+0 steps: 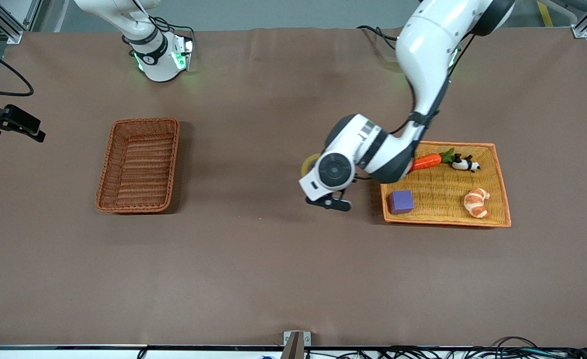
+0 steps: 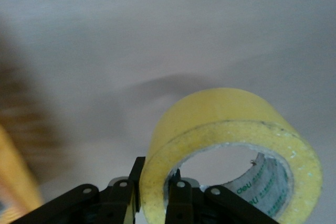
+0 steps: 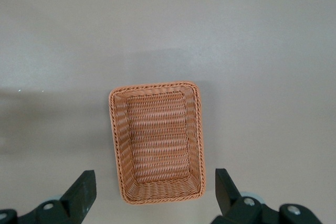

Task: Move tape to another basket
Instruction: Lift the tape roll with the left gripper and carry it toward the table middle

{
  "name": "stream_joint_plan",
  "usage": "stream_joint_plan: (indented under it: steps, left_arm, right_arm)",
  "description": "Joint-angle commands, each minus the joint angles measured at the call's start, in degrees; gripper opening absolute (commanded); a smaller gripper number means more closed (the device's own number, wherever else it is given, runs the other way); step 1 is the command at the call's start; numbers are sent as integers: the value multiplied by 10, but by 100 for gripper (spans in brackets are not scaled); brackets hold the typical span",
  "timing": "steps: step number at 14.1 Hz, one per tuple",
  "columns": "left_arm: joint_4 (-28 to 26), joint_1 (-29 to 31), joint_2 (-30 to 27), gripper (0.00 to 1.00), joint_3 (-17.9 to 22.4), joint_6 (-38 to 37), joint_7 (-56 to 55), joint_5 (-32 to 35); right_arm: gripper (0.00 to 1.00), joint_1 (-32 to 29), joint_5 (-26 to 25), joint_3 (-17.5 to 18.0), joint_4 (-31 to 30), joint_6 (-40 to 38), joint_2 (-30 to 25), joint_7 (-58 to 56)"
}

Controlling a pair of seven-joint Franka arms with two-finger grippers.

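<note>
Front view: brown table cloth (image 1: 273,274); left gripper (image 1: 307,168) over cloth beside orange tray (image 1: 502,199), carrying tape (image 1: 309,162); basket (image 1: 139,164) well apart.

Left wrist view: fingers (image 2: 179,195) clamped across tape wall.

Right wrist view: right gripper (image 3: 155,195) waiting above basket, jaws spread wide, holding nothing.

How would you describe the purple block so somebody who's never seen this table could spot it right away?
Find the orange-rimmed yellow tray toward the left arm's end of the table. The purple block sits in the tray's corner nearest the front camera and the table's middle. It is the only plain cube there; the carrot, panda and croissant are shaped toys.
</note>
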Motion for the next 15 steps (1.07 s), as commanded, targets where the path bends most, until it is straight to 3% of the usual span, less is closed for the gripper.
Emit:
stream_joint_plan:
  steps: [1,5,9,10,12,13,15]
  left_arm:
    - [57,-20,29,0,3,16,-8,-40]
    - [71,-65,76,2,8,93,-43,-48]
    - [69,-87,100,14,10,101,-43,-48]
    - [66,-93,101,24,11,101,-42,-47]
    - [64,-87,92,83,11,101,-37,-44]
    - [63,-86,79,97,13,95,-39,-35]
    - [53,-80,46,100,13,76,-42,-10]
  right_arm:
    - [100,-4,13,2,-3,0,-3,-4]
    - [100,-4,14,2,-3,-2,-3,-4]
    - [100,-4,16,2,-3,-2,-3,-4]
    - [100,-3,16,2,-3,-2,-3,-4]
    - [100,-3,16,2,-3,-1,-3,-4]
    - [100,-3,16,2,-3,0,-3,-4]
    - [100,-1,17,4,-4,1,-3,-3]
